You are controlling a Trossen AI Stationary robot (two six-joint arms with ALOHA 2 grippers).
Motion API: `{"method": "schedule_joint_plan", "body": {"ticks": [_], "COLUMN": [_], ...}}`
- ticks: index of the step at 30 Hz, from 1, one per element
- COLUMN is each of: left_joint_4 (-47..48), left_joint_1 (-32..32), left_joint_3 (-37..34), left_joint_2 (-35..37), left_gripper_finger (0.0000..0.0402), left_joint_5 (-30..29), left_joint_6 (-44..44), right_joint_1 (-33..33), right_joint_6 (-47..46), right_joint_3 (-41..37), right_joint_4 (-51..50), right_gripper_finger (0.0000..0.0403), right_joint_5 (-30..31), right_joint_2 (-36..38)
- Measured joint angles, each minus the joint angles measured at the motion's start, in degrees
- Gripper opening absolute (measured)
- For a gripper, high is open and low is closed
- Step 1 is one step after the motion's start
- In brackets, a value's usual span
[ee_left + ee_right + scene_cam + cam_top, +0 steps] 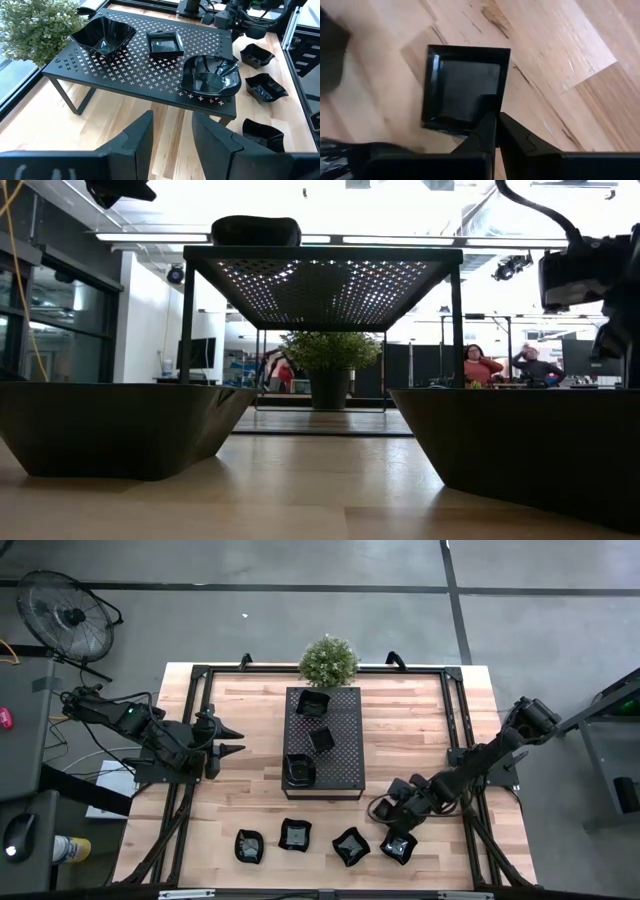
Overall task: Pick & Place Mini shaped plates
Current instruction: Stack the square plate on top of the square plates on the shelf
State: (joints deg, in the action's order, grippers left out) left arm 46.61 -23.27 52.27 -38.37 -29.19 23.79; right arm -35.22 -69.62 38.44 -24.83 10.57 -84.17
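The small square plate (pixel 466 87) behind the right end of the front row lies flat on the wooden table (pixel 410 730), in front of the perforated tray (pixel 338 755) and off its right front corner. The right gripper (pixel 496 114) is down on this plate with its two fingers pressed together over the near rim, pinching the plate's edge. Four more mini plates sit in the row in front of the tray: a wavy one (pixel 350 845) just beside the gripped plate, then a squarer one (pixel 295 834), then two farther along. On the tray itself rest three plates: a wavy-rimmed bowl (pixel 103 37) at the end nearest the potted plant (pixel 328 660), a small square dish (pixel 164 42) in the middle, and a crumpled-looking round dish (pixel 210 76) at the tray's front end. The left gripper (pixel 232 739) hangs beside the tray's left side, apart from it, its fingers held partway apart around nothing.
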Motion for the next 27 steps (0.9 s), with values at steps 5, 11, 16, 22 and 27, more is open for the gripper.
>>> {"method": "schedule_joint_plan", "body": {"ticks": [5,11,16,22,27], "left_joint_4": [0.0,0.0,0.0,0.0,0.0], "left_joint_1": [0.0,0.0,0.0,0.0,0.0], "left_joint_3": [0.0,0.0,0.0,0.0,0.0], "left_joint_2": [0.0,0.0,0.0,0.0,0.0], "left_gripper_finger": [0.0133,0.0133,0.0133,0.0133,0.0134], "left_joint_5": [0.0,0.1,0.1,0.1,0.1], "left_joint_6": [0.0,0.0,0.0,0.1,0.5], "right_joint_1": [0.0,0.0,0.0,0.0,0.0], "right_joint_6": [-1.8,-4.2,-5.7,-7.2,-7.5], "right_joint_3": [0.0,0.0,0.4,2.5,4.6], "right_joint_4": [-2.8,-7.2,-9.6,-14.1,-16.5], "right_gripper_finger": [0.0003,0.0001,0.0001,0.0001,0.0000], "right_joint_5": [0.4,-0.6,-0.9,-2.2,-0.6], "right_joint_2": [3.5,10.7,18.2,26.5,32.3]}}
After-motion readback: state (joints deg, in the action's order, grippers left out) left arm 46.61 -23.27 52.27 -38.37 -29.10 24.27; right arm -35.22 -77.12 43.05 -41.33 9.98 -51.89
